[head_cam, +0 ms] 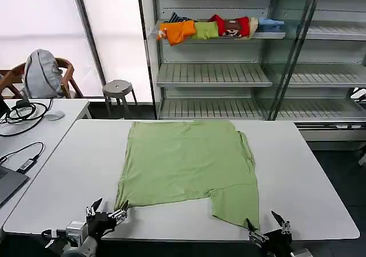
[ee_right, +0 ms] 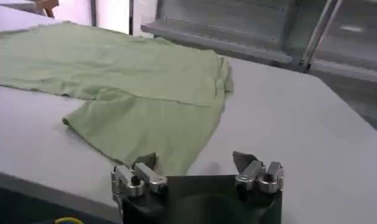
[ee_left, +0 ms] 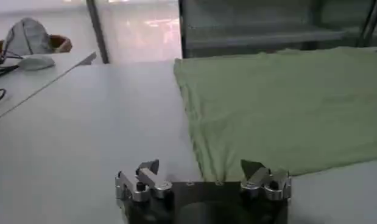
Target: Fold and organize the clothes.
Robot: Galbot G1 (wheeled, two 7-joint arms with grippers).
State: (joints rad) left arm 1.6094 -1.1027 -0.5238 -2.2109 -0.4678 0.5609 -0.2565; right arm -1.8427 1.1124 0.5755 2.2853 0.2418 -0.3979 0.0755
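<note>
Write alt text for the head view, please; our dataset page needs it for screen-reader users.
A light green shirt lies spread flat on a white table, with the left gripper open at its near left corner and the right gripper open by its near right corner. Behind the table, a metal shelf holds a row of bunched garments.

I see a plain light green shirt on a pale grey table. Shelf garments look orange, green, red, possibly light blue.
</note>
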